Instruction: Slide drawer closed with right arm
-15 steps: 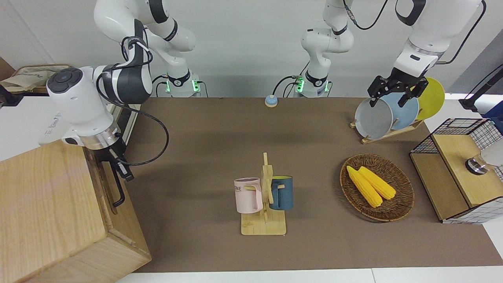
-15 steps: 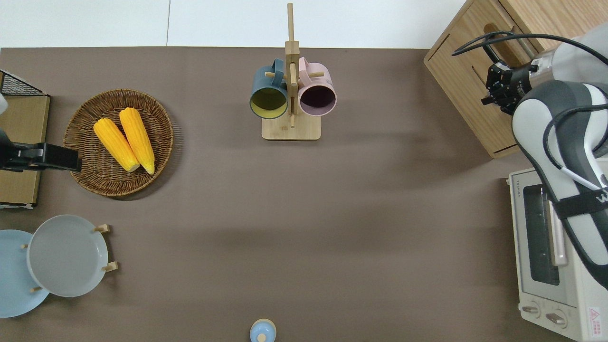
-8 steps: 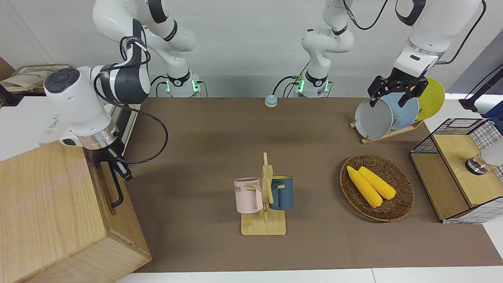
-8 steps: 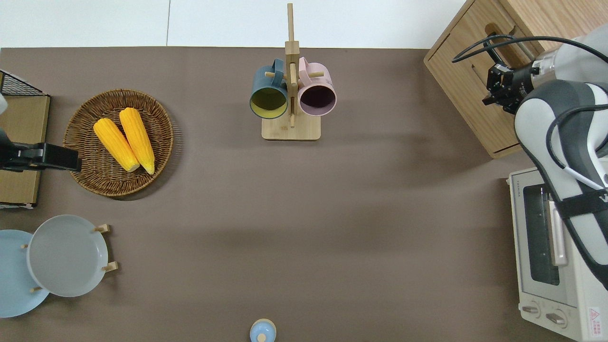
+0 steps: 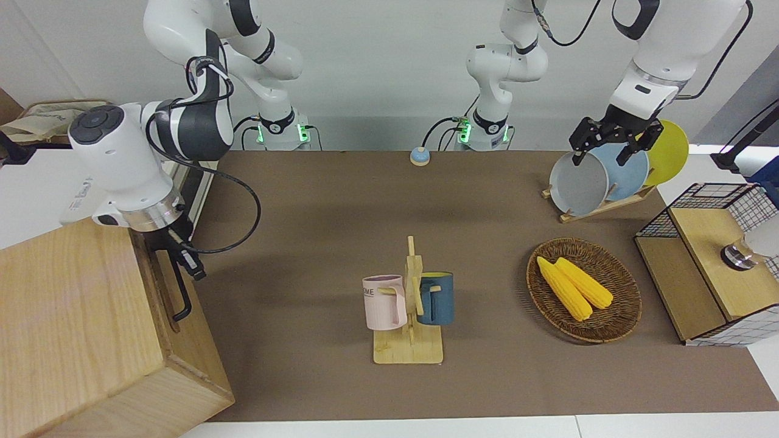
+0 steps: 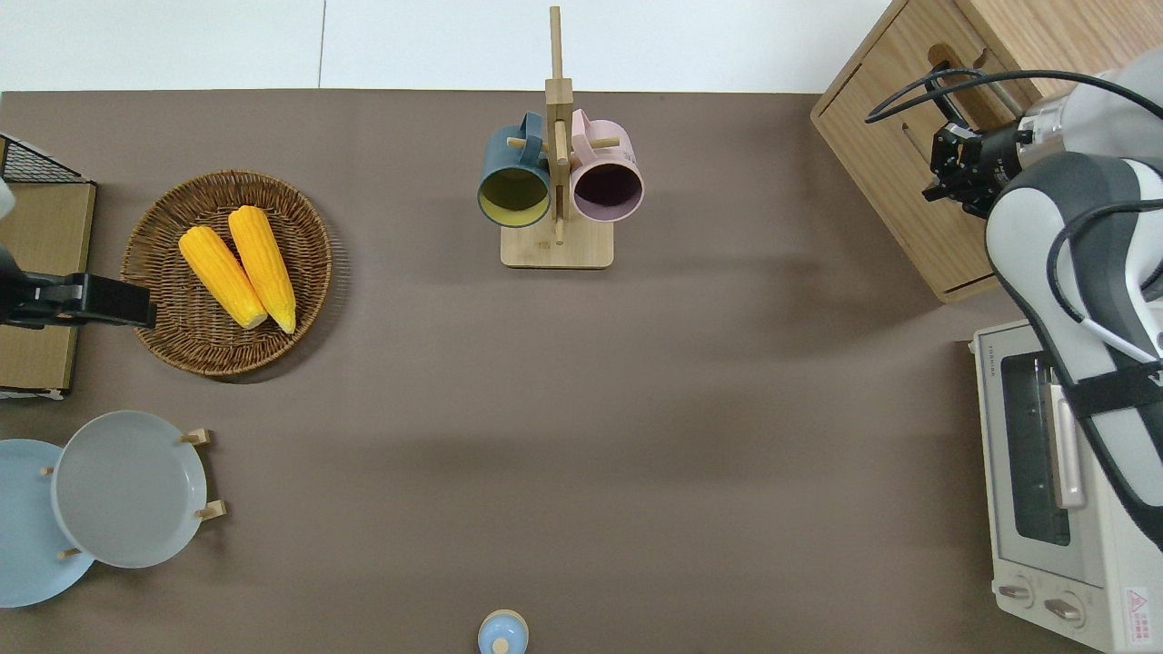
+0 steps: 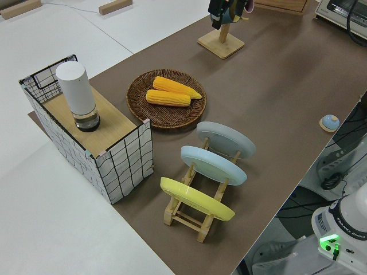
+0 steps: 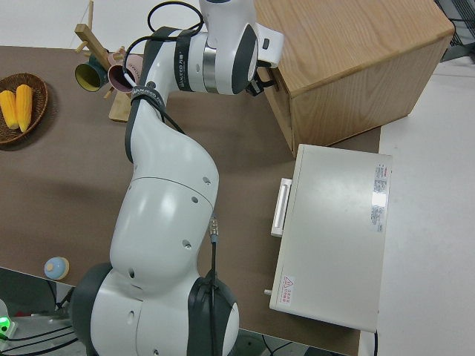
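The drawer (image 5: 162, 298) is the top front panel of the big light-wood cabinet (image 5: 73, 316) at the right arm's end of the table. It sits almost flush with the cabinet front. Its black bar handle (image 5: 181, 293) runs along the panel. My right gripper (image 5: 184, 260) is at the end of the handle nearer to the robots, touching or nearly touching it. It also shows in the overhead view (image 6: 949, 171) against the cabinet front (image 6: 895, 154), and in the right side view (image 8: 261, 78). The left arm is parked.
A white oven (image 6: 1045, 509) stands beside the cabinet, nearer to the robots. A mug rack (image 5: 409, 316) stands mid-table. A basket with corn (image 5: 584, 291), a plate rack (image 5: 599, 176) and a wire-grid box (image 5: 712, 261) are at the left arm's end. A blue bell (image 5: 419, 156) sits near the robots.
My right gripper has shifted slightly toward the cabinet, and the drawer front has slid in a little. The left arm has not moved.
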Controlling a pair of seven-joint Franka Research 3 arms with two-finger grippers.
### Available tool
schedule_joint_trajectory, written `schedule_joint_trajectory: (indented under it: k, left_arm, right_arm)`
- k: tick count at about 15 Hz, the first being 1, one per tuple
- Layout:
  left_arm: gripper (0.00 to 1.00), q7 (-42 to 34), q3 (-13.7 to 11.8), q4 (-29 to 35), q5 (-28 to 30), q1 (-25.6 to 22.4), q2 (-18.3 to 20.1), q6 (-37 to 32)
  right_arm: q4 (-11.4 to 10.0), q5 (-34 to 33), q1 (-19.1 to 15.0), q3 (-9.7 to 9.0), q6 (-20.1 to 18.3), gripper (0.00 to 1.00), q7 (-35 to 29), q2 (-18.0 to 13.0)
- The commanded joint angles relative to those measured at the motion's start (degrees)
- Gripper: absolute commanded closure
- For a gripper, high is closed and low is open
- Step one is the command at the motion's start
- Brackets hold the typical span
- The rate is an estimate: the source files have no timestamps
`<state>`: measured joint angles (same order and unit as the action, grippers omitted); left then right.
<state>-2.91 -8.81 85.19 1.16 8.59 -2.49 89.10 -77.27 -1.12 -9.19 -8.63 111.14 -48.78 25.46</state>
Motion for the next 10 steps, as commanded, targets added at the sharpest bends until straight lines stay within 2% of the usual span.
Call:
schedule_joint_trajectory:
  k: [1,4,10]
  left_arm:
    - [0.00,-0.4,-0.9,-1.2,-0.7,1.0,-0.8,0.0]
    - [0.00,-0.4,-0.9,-1.2,-0.7,1.0,-0.8,0.0]
    - [0.00,-0.4,-0.9,-1.2,-0.7,1.0,-0.8,0.0]
  right_arm:
    - [1.2,-0.5,2.5,-0.25,-1.3,1.000,1.5,0.7]
    - [1.2,-0.7,4.4,-0.33,-2.8,1.000,1.7,-0.1]
    - [0.9,-0.1,8.1,-0.33,-10.1,1.000,2.9,-4.6]
